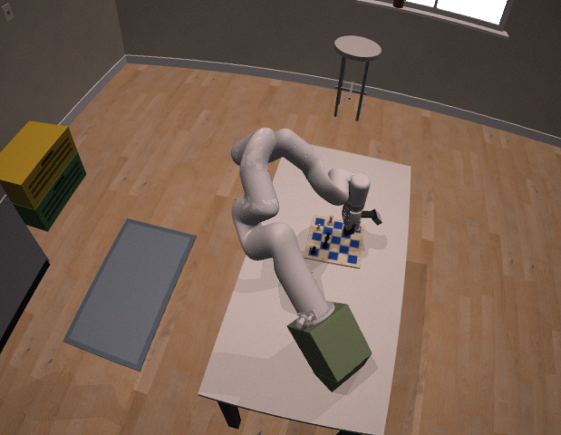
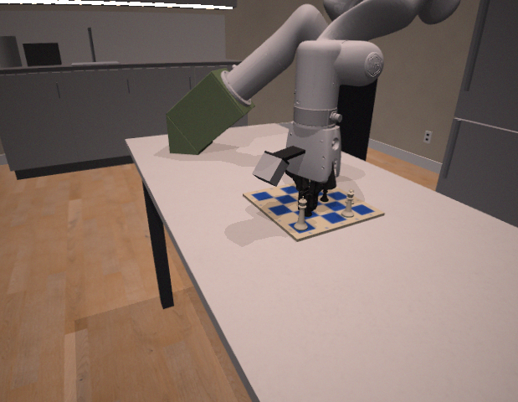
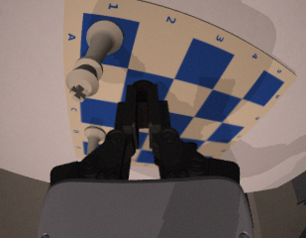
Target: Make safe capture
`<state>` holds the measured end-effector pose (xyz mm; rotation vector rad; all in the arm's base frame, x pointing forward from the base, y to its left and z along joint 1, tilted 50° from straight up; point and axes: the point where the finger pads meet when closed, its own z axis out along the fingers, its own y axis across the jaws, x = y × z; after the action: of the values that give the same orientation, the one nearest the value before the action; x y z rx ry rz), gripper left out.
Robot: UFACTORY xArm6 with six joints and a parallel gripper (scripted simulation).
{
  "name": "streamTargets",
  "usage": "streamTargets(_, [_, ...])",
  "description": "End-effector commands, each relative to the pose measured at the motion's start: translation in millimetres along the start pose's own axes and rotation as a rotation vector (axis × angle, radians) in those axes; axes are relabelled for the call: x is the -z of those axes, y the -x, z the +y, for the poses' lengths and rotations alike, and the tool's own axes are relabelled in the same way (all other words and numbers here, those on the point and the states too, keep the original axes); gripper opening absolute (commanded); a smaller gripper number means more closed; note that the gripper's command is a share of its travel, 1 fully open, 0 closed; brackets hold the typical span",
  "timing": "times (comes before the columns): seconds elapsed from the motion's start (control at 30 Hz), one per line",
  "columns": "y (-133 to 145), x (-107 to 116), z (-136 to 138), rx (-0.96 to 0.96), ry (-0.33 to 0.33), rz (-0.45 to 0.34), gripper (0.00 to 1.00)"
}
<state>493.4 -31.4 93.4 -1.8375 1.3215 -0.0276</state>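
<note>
Smooth pale-grey tubular arm (image 1: 256, 187), olive-green box base (image 1: 339, 358), black-fingered end effector (image 2: 310, 203).

From my remote station, the side camera shows the white table (image 2: 336, 302) carrying a small blue-and-tan chessboard (image 2: 274, 210) near its middle. The arm (image 2: 319, 64) drops vertically over the board from a green base block (image 2: 202, 114) at the far end of the table. I see the claw (image 2: 310, 208) lowered onto the board, its dark fingers (image 2: 308, 197) closed together on a black piece (image 2: 310, 212) that they mostly hide. A white piece (image 2: 301, 213) stands upright at the near corner, just beside the claw; a shorter white piece (image 2: 349, 203) stands to its right. Another black piece (image 2: 324, 197) stands just behind the claw. A grey camera box (image 2: 269, 168) juts from the wrist.
</note>
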Motion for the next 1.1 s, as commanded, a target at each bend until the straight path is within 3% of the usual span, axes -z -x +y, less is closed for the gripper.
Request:
streamTargets(0.0, [-0.5, 0.8, -0.8, 0.001, -0.001, 0.002, 0.0])
streamTargets(0.77, [-0.5, 2.3, -0.8, 0.001, -0.001, 0.002, 0.0])
streamTargets(0.9, [-0.5, 15.4, -0.7, 0.001, -0.001, 0.002, 0.0])
streamTargets(1.07, [-0.5, 49.2, -0.7, 0.001, -0.001, 0.002, 0.0])
